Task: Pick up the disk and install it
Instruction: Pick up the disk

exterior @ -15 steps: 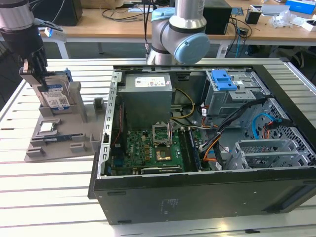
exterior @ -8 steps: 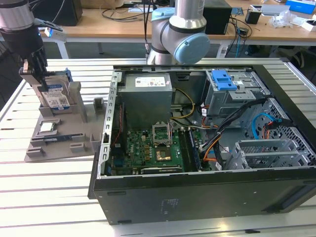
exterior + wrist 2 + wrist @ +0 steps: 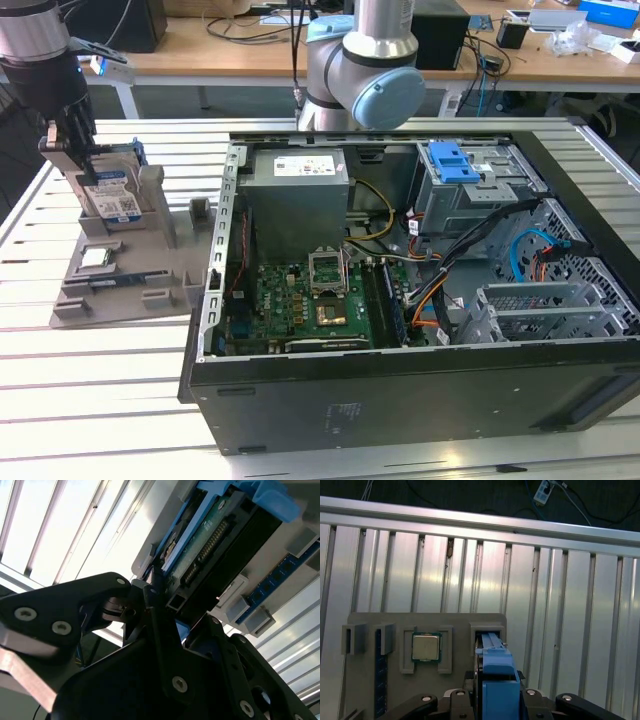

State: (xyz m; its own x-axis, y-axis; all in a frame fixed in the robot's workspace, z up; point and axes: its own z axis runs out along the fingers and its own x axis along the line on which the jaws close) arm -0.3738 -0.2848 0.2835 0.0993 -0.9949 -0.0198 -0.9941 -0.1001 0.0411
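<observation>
**Clamped on the disk, upright in its slot**

Holding the disk (image 3: 112, 195) in the gripper (image 3: 73, 160), jaws drawn narrow and pressed to both flat sides of the blue carrier frame. No gap to see around the disk (image 3: 497, 662) in the first wrist view, with the gripper (image 3: 497, 700) straddling it. Not lifted: seated upright on edge in a slot at the back edge of the grey holder (image 3: 165, 215), blue-and-white label turned toward the exterior camera. Seen end-on in the second wrist view as a green board edge and a connector row on the disk (image 3: 210, 537), close over the gripper (image 3: 150, 597).

Beside the slot, in a square recess near the holder's middle, a silver processor chip (image 3: 95, 258) lying flat. Past it, along the holder's front edge, a blue strip (image 3: 105, 281). Same order in the first wrist view: slot, processor chip (image 3: 426, 647), blue strip (image 3: 381, 675).

Holder flat on the slatted metal table (image 3: 100, 400), near the table's edge on the exterior view's left. Just beside the holder, toward the exterior view's right, an open computer case (image 3: 400, 400) on its side — grey power supply (image 3: 300, 195) against the back wall, green motherboard (image 3: 300, 300) on the floor, a metal drive cage (image 3: 480, 195) with a blue latch (image 3: 452, 160) in the back corner. Behind the case's back edge, the arm (image 3: 360, 70); beyond the table, a wooden desk (image 3: 200, 62) strewn with cables.
</observation>
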